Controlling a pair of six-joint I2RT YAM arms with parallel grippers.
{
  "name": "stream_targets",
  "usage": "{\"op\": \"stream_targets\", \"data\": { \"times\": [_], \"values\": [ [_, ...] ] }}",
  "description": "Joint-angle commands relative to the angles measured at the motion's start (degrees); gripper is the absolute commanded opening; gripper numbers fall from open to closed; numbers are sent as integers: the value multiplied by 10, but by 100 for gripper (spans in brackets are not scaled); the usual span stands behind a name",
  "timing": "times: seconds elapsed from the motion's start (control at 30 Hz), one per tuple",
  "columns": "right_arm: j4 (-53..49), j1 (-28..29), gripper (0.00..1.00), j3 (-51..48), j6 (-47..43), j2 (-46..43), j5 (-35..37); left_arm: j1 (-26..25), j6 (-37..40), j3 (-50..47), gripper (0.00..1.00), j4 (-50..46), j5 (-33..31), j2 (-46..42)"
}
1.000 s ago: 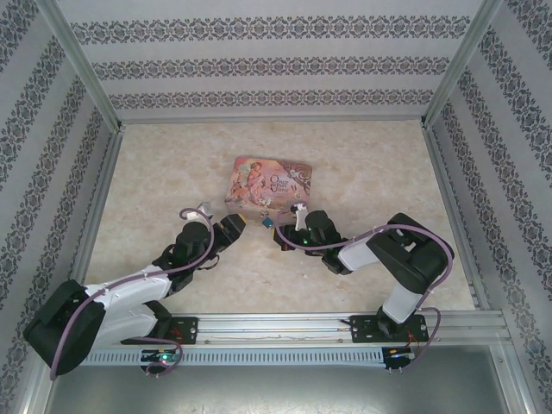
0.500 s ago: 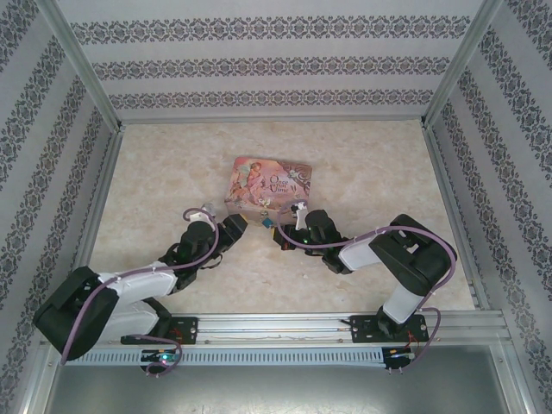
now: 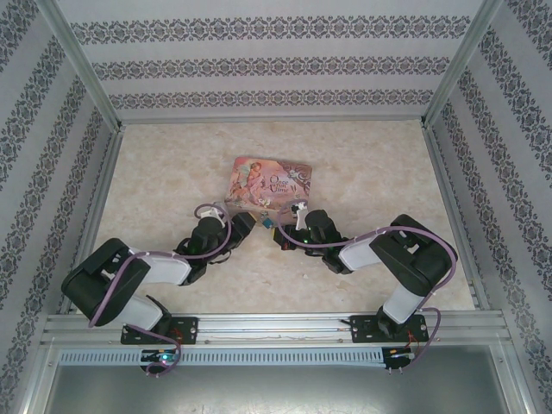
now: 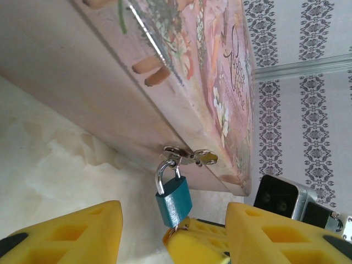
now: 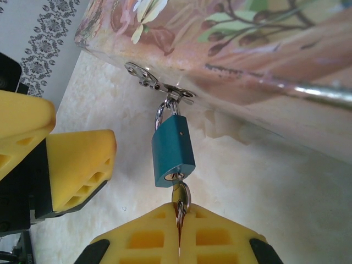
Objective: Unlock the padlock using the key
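- The padlock (image 5: 173, 149), teal-bodied with a thin silver shackle, hangs by that shackle from a small silver hasp (image 5: 159, 85) on the near side wall of the pink illustrated tin (image 5: 247, 49). The shackle sits down in the body.
- The key (image 5: 180, 195) is in the bottom of the padlock body. Only its head shows, between the lock and the fingertips that hold it.
- The right pincer (image 5: 179, 223) is closed on the key head. Its two yellow fingers are pressed together with the key at the seam, directly below the lock.
- The left pincer (image 5: 48, 142) stands partly open and holds nothing. In its own wrist view, one yellow finger lies on either side of the padlock, and neither touches the lock.
- Seen from above, the two pincers meet nose to nose at the tin's near edge, with the padlock between them.
- The tin lies flat near the middle of the cream marbled surface (image 3: 362, 172), lid up and slightly skewed.
- The padlock body hangs clear of the surface.
- Patterned walls enclose the surface on three sides.
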Motion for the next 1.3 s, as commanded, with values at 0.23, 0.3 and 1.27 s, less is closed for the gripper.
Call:
{"op": "stream_targets", "data": {
  "times": [0.23, 0.3, 1.27],
  "values": [
    [8, 3, 0, 20, 7, -13, -20, 3, -27, 22, 51, 31, 17, 29],
    [8, 5, 0, 22, 8, -13, -21, 3, -28, 25, 51, 33, 20, 34],
    [-14, 4, 0, 37, 35, -22, -40, -12, -102, 65, 43, 140, 35, 163]
  ]
}}
